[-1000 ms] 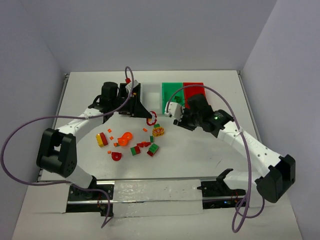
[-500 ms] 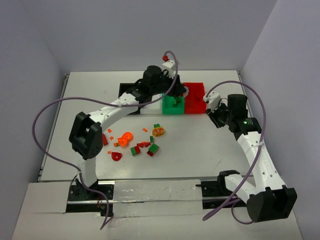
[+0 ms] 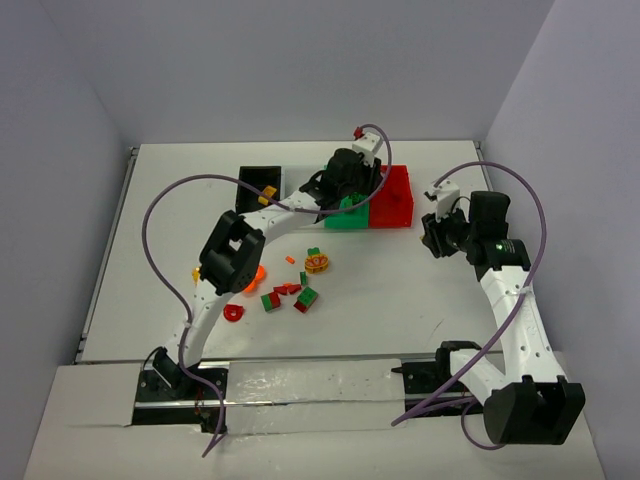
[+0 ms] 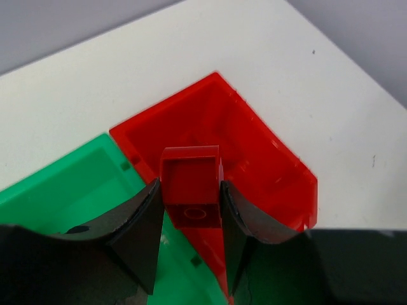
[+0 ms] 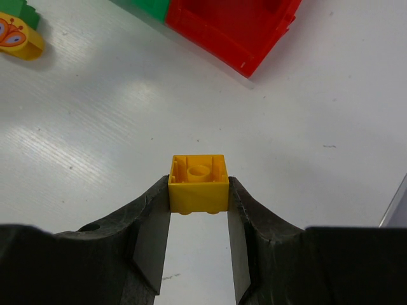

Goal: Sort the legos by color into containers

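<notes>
On the top view my left gripper (image 3: pixel 362 193) has swung from the black bin (image 3: pixel 250 178) across to the green bin (image 3: pixel 340 218) and red bin (image 3: pixel 398 195) at the bench's far edge. Meanwhile the right gripper (image 3: pixel 433 232) has backed toward the right edge, and one yellow piece (image 3: pixel 268 192) lies in the black bin. The left wrist view shows a red brick (image 4: pixel 191 181) pinched over the red bin's corner, a red piece already on its floor, so I judge the drop is next. The right wrist view shows a yellow brick (image 5: pixel 198 183) clamped above the bench.

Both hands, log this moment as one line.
left hand: shut on red brick, over red bin rim | right hand: shut on yellow brick, above table | unsorted legos: mid-table
</notes>
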